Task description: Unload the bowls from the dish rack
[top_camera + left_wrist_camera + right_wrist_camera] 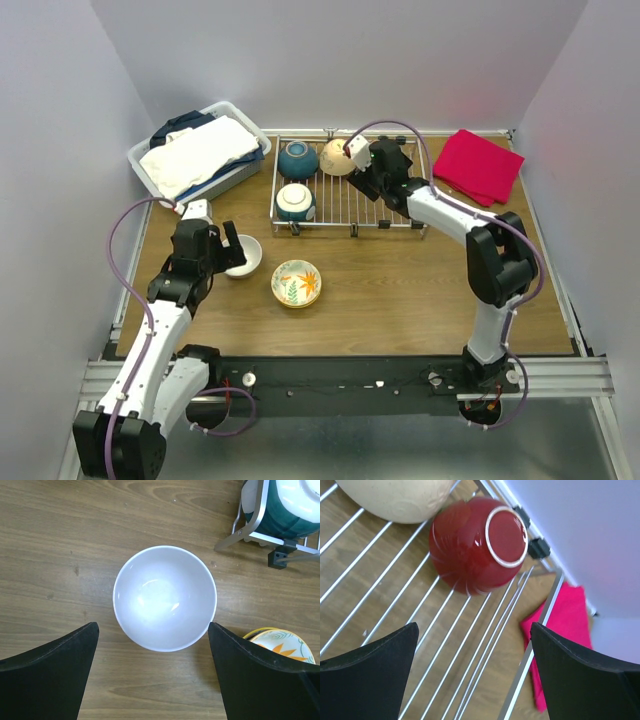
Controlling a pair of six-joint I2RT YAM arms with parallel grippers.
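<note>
The dish rack is a silver wire tray at the back of the table. On it I see a teal bowl upside down, a cream bowl and a teal-and-white bowl. A dark red bowl lies upside down near the rack's far corner, beside the cream bowl. My right gripper hangs open over the rack wires just short of it. A white bowl stands upright on the wood, apart from my open left gripper. A floral bowl sits to its right.
A white basket holding cloths stands at the back left. A red cloth lies at the back right, just beyond the rack's rim. The rack's near-left corner is close to the white bowl. Walls close in three sides.
</note>
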